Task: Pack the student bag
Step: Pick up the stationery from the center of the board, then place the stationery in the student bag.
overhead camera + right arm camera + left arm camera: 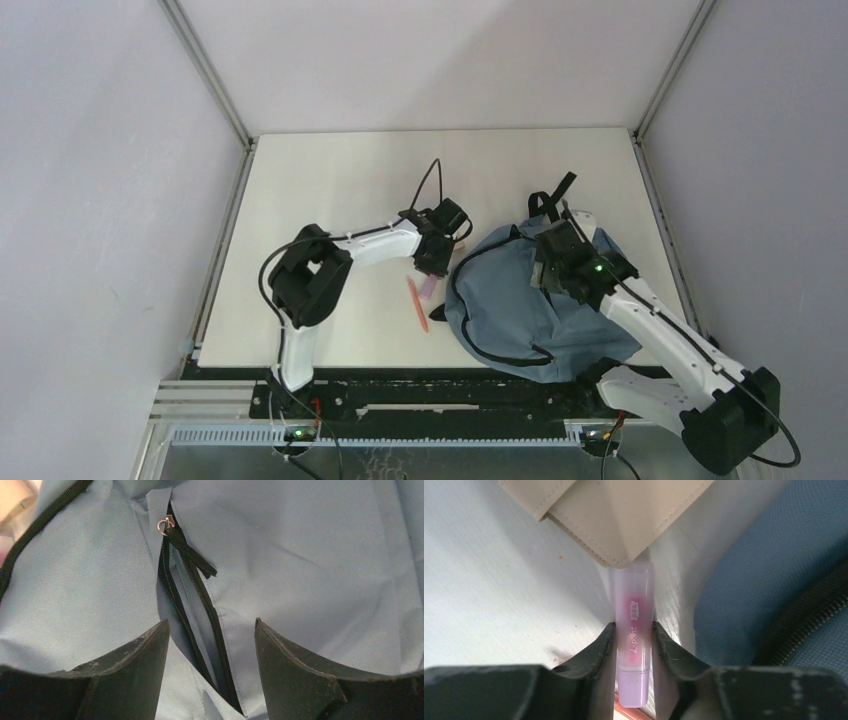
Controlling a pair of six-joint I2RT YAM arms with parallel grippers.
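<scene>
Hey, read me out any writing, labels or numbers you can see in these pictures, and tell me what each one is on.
"L.point", roughly, in white cursive along the lilac tube; the letters are slightly blurred.
Small white marks on the tube's pink patch: too small to read.
No text visible on the student bag or the beige pouch.

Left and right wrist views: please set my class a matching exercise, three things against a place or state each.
Things:
1. lilac tube
2. beige pouch
3. right gripper

Places or states:
a. open above the student bag and its zip
b. clamped in the left gripper
c. lying at the tube's far end

Pairs: 1-b; 2-c; 3-a
</scene>
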